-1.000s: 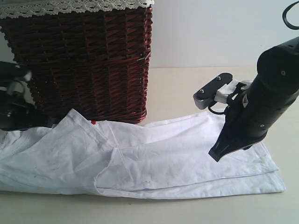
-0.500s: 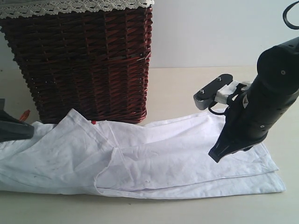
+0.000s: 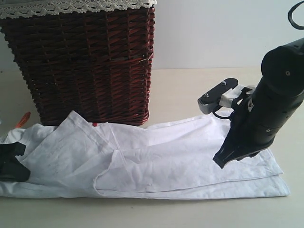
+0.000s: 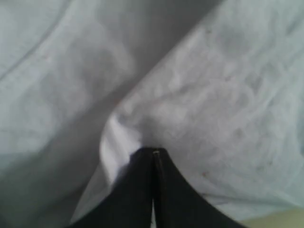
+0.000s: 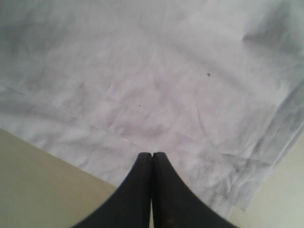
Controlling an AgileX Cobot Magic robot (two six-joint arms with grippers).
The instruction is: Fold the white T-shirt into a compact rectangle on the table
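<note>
**A:** Down at the near left, the left gripper (image 3: pixel 11 162) has dropped from beside the basket onto the white T-shirt (image 3: pixel 156 156). The right gripper (image 3: pixel 219 161) has barely shifted.

**B:** And the fingers?

**A:** Pressed together on both. The left fingers (image 4: pixel 137 190) meet a fold of cloth; whether any is pinched, I cannot tell. The right tip hangs low over the shirt.

**B:** And the shirt?

**A:** It lies lengthwise across the near counter (image 3: pixel 190 90), its layers overlapping. The wicker basket (image 3: pixel 85 61) stands behind it.
</note>
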